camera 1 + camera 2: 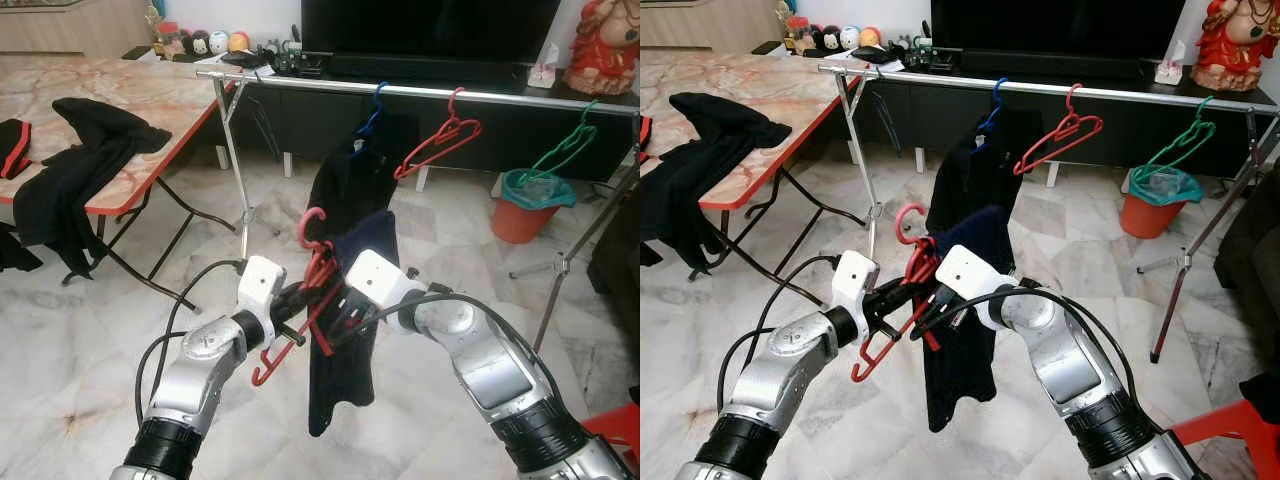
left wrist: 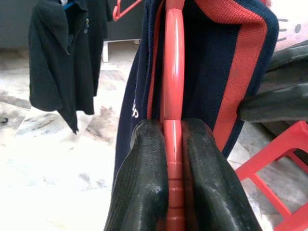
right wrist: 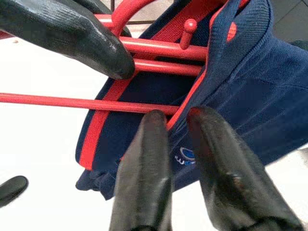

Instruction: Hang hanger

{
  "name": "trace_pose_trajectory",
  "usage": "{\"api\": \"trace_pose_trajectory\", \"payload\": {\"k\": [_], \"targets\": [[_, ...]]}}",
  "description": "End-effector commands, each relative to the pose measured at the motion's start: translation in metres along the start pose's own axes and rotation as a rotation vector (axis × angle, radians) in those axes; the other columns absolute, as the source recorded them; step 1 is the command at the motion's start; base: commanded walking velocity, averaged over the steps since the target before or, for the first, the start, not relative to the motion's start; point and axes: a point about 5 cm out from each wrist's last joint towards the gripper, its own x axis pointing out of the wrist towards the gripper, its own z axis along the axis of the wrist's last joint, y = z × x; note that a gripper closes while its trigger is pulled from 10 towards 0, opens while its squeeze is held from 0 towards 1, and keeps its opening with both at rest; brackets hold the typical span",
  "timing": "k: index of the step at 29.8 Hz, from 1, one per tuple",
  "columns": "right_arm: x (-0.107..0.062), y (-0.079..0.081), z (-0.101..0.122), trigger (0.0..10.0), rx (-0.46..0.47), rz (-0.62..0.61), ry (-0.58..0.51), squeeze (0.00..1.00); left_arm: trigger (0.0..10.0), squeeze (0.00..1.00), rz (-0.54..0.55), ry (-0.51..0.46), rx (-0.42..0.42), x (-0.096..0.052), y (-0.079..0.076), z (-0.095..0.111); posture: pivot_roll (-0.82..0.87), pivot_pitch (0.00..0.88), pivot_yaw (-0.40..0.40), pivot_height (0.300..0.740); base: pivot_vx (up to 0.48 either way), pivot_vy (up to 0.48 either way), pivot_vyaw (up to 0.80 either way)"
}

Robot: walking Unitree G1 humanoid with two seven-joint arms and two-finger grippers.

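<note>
A red hanger carrying a navy shirt with red trim hangs in front of me, low over the marble floor. My left gripper is shut on the hanger's bar, its fingertips pressed to either side. My right gripper is open at the shirt's red-trimmed edge just beside the hanger. Beyond stands the silver rail, holding a blue hanger with a black shirt, an empty red hanger and a green hanger.
A folding table with black clothes stands at the left. An orange bucket sits under the rail's right end, near a tripod leg. A red stool is at the lower right. A dark TV cabinet lies behind the rail.
</note>
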Motion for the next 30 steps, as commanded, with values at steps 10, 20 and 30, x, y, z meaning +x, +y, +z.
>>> {"api": "trace_pose_trajectory", "payload": {"k": [10, 20, 30], "targets": [[-0.004, 0.003, 0.006, 10.0, -0.037, 0.020, -0.015, 1.00, 10.0, 0.00, 0.001, -0.073, 0.030, 0.003, 0.001, 0.014, 0.00, 0.000, -0.005, 0.740, 0.000, 0.000, 0.00], [-0.016, 0.000, 0.007, 10.0, -0.058, 0.009, -0.016, 1.00, 10.0, 0.00, -0.001, -0.070, 0.029, 0.004, 0.002, 0.013, 0.00, 0.000, -0.004, 0.740, 0.000, 0.000, 0.00], [-0.047, -0.036, -0.006, 10.0, -0.216, -0.120, 0.068, 0.00, 10.0, 0.00, -0.012, -0.051, 0.028, 0.001, 0.004, 0.008, -0.01, 0.000, -0.004, 0.740, 0.000, 0.000, 0.00]]}}
